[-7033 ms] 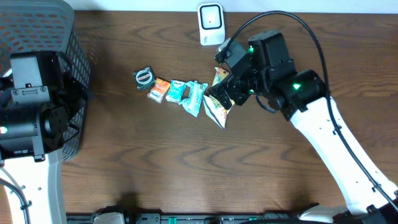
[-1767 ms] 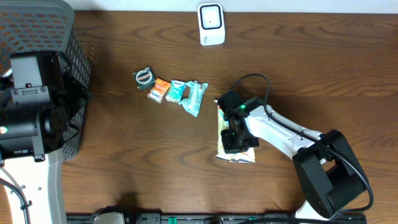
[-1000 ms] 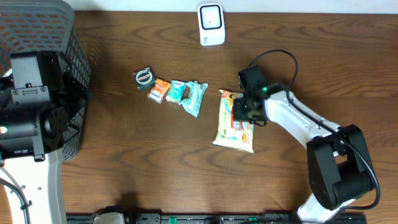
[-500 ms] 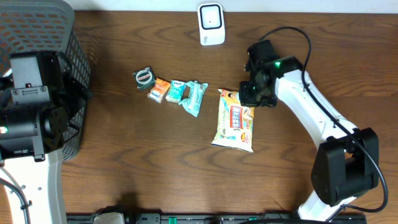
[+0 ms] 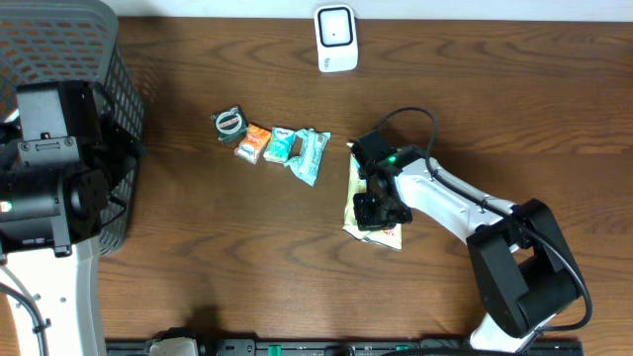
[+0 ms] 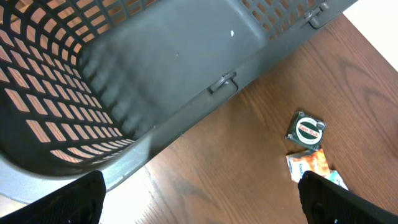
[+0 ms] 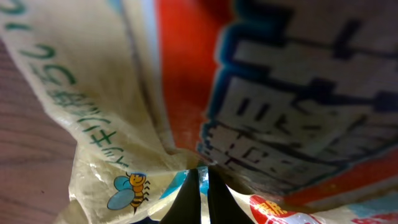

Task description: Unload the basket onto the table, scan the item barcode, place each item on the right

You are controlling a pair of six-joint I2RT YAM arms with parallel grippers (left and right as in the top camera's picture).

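the right gripper (image 5: 377, 210) is clenched on the yellow snack bag (image 5: 352, 194), pinching a fold of its film. the bag is mid-table, near the row of small packets (image 5: 287, 146) and well apart from the white scanner (image 5: 335, 38). the left gripper (image 6: 202, 186) has its jaws spread wide and empty, beside the grey basket (image 6: 155, 62).

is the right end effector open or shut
Shut: the right end effector has its fingertips together, pinching a fold of the snack bag.

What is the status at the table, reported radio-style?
Right gripper shut on yellow-and-red plastic snack packet. Left gripper open near grey mesh basket. Nothing between packet and white scanner.
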